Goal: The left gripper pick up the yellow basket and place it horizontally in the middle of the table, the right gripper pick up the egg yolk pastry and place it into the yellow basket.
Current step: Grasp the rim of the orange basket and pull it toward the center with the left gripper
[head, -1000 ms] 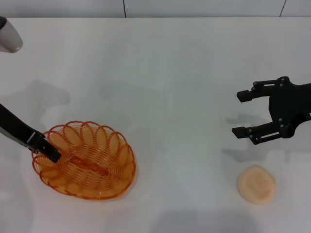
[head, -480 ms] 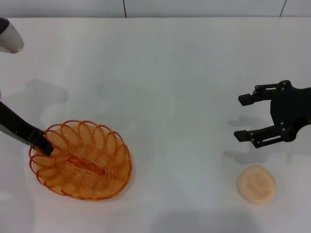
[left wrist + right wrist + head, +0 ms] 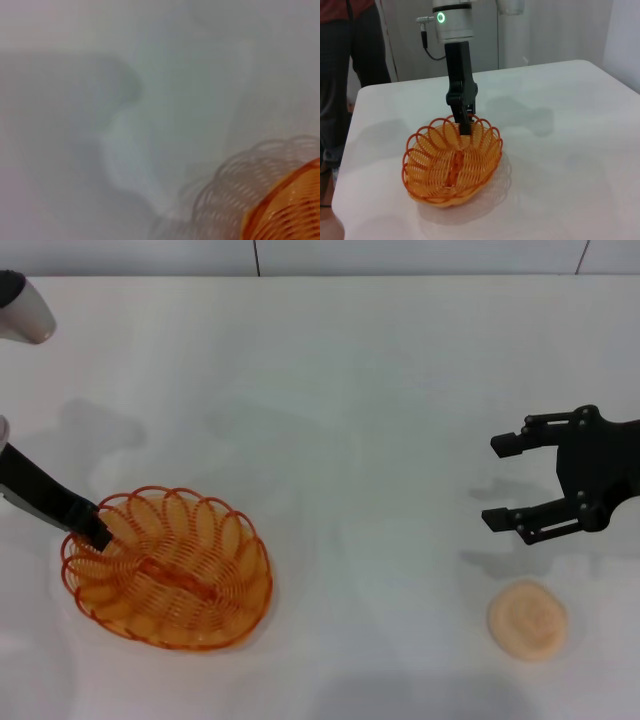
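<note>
1. Head view: the left gripper pinches the near-left rim of the yellow basket, which stretches rightward from it toward mid-table.
2. Right gripper hangs spread and empty; the egg yolk pastry lies just below it.
3. No readable writing.

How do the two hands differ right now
The left hand is shut on the rim of the yellow basket, at the table's left side. The right hand is open and holds nothing, hovering on the right, just beyond the egg yolk pastry. Both are black two-fingered claws.
</note>
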